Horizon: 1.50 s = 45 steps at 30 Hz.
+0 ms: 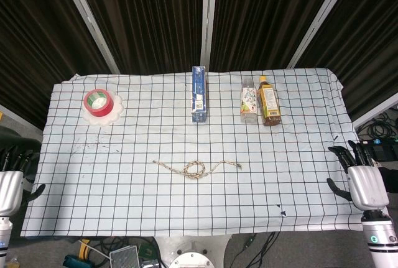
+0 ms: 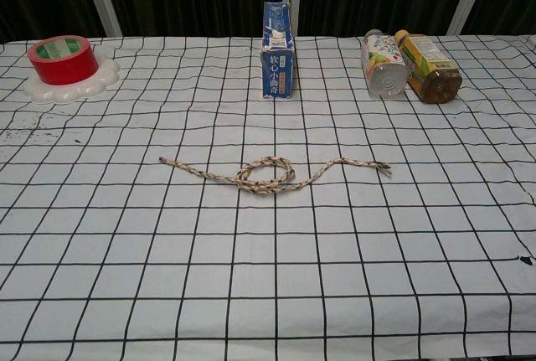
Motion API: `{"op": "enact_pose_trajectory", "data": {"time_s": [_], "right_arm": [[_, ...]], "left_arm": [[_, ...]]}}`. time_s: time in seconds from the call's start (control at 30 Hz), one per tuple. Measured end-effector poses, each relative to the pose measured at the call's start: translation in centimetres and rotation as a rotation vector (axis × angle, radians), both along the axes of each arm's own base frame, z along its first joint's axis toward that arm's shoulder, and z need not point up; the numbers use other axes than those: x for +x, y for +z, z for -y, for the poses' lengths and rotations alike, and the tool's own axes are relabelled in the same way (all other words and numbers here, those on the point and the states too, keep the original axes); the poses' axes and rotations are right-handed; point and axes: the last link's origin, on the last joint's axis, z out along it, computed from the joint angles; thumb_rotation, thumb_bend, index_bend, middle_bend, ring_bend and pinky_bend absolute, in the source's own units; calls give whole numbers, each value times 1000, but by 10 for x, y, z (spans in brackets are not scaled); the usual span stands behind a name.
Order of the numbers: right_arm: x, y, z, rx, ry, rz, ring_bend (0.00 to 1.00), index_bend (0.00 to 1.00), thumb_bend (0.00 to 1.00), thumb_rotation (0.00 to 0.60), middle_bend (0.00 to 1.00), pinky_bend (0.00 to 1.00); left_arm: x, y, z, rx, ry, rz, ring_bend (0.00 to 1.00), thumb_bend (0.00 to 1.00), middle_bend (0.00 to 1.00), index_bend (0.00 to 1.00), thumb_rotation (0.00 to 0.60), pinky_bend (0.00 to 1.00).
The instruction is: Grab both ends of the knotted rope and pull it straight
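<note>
The left robot hand (image 1: 11, 184) sits at the left edge of the bench (image 1: 311, 175), just off the checked cloth, its dark fingers pointing away from the robot and slightly parted, with nothing in them; only the head view shows it, and partly cut by the frame. Far ahead of this hand and a little to its right, a red roll of tape (image 1: 98, 101) rests on a white scalloped dish (image 1: 115, 111). The knotted rope (image 1: 196, 168) lies flat on the cloth about midway between the two hands, well apart from both, running left to right with a loose looped knot (image 2: 266, 174) at its middle; its left end (image 2: 163, 160) points toward the left robot hand and its frayed right end (image 2: 383, 167) toward the right one. Beyond the rope, at the far side of the bench, stands an upright blue carton (image 1: 198, 94), and to the right of it two bottles lie side by side, one with a white patterned label (image 1: 249, 104) and one with amber liquid (image 1: 268, 101). The right robot hand (image 1: 364, 181) hovers at the right edge of the bench, fingers spread apart and raised, thumb turned inward toward the rope, holding nothing.
</note>
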Motion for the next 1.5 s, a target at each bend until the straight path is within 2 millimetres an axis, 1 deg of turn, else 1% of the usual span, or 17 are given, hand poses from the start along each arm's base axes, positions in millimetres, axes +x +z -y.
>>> {"op": "enact_pose_trajectory", "data": {"time_s": [0.23,0.37,0.5,0.57,0.6,0.67,0.7,0.77,0.8,0.87,0.9,1.0,1.1,1.2,1.4,1.5], "right_arm": [[3,0,-3,14,15,10,11,193,195,600,187,68],[9,-3,-1,35,37,16,10,193,194,600,199,68],[23,-14,13,94,70,-4,11,194,193,600,211,69],[33,-22,22,134,88,-13,14,222,192,600,219,70],[40,-29,30,163,101,-20,16,243,192,600,222,70],[54,-42,44,209,126,-29,19,321,193,600,233,70],[68,-56,58,246,149,-30,19,337,194,600,235,70],[82,-72,70,278,173,-23,19,387,195,600,246,70],[94,-85,79,298,192,-17,20,407,195,600,252,71],[111,-105,90,325,213,-8,20,438,193,600,262,71],[121,-119,95,341,223,-4,20,443,192,600,264,71],[137,-151,104,375,224,2,19,454,185,600,268,72],[145,-176,111,390,221,-10,20,463,182,600,269,72],[147,-197,116,394,224,-49,19,467,183,600,269,72],[145,-228,119,395,249,-140,19,479,215,600,269,72],[145,-240,119,397,260,-163,20,487,229,600,269,72]], "left_arm": [[-1,0,7,5,-1,6,60,138,164,232,600,0],[-1,1,9,10,-9,14,60,137,164,239,600,0],[-2,1,10,12,-22,18,60,138,165,243,600,0],[-3,1,10,11,-25,21,60,138,165,243,600,0],[-3,1,10,9,-26,22,60,138,165,243,600,0],[-5,1,11,8,-26,24,60,138,165,243,600,0],[-6,1,10,7,-26,26,60,138,165,243,600,0],[-8,1,10,4,-25,29,60,138,165,245,600,0],[-9,1,10,3,-25,29,60,138,164,246,600,0],[-11,1,10,-2,-23,30,60,138,164,247,600,0],[-12,1,9,-3,-22,31,60,138,165,247,600,0],[-15,2,8,-2,-18,35,60,138,164,247,600,0],[-18,3,7,-4,-12,38,60,138,164,247,600,0],[-21,2,6,-8,-5,41,60,138,164,247,600,0],[-24,0,4,-14,1,47,60,138,165,247,600,0],[-24,0,3,-15,0,48,60,138,164,247,600,0]]}}
